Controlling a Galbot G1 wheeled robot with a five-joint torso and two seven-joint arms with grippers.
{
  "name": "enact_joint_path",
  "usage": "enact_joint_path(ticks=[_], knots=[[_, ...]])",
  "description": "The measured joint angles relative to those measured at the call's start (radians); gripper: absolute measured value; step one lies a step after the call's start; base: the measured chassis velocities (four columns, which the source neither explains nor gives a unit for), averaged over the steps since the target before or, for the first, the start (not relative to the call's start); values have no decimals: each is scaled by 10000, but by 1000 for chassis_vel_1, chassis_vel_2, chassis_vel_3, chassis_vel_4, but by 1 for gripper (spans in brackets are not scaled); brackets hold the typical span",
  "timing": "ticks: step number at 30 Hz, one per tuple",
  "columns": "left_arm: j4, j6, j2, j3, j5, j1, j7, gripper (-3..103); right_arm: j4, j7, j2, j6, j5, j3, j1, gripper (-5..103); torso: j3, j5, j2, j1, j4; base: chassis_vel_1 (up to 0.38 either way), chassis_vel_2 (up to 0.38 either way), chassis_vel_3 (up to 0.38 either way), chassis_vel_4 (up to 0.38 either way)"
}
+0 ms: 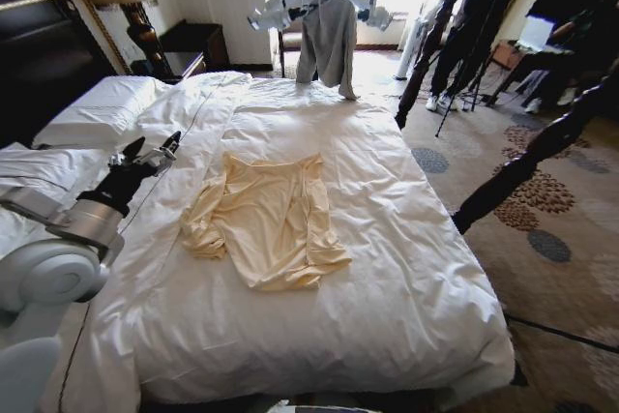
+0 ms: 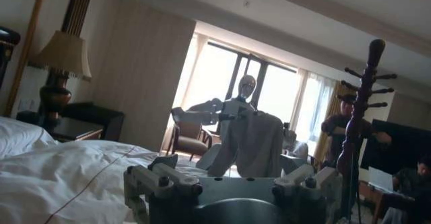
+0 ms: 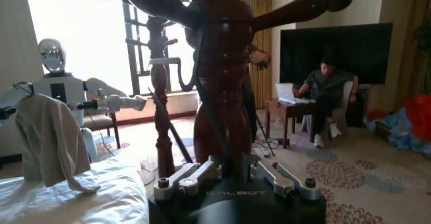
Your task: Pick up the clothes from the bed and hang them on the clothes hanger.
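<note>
Lying crumpled on the bed (image 1: 406,268), the clothes (image 1: 269,220).

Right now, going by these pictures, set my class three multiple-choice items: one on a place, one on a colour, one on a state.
1. Where does the yellow shirt lie? A on a pillow; B the middle of the bed; C on the carpet.
2. What colour is the garment hanging beyond the bed? A red; B black; C grey-beige.
3. How is the left gripper? A open, empty; B shut on the shirt; C shut on a hanger.
Answers: B, it lies spread on the duvet; C, it shows grey-beige against the window; A, its fingers stand apart, beside the shirt.
</note>
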Motion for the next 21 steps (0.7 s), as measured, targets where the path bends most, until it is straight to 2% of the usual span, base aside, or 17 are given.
enact_joint_path(ticks=[2,3,5,21], knots=[[-29,2,-11,4,12,6,3,100,96,50,22,15,5,0,9,5,0,-1,0,0,0,0,0,0,0],[-29,2,-11,4,12,6,3,100,96,50,22,15,5,0,9,5,0,-1,0,0,0,0,0,0,0],[-53,9,-10,-1,15,7,5,100,191,65,25,31,7,0,17,-2,0,-1,0,0,1,0,0,0,0],[-408,76,-172,-78,321,176,-67,100,1472,123,-171,210,-310,91,127,0,0,2,0,0,-1,0,0,0,0]])
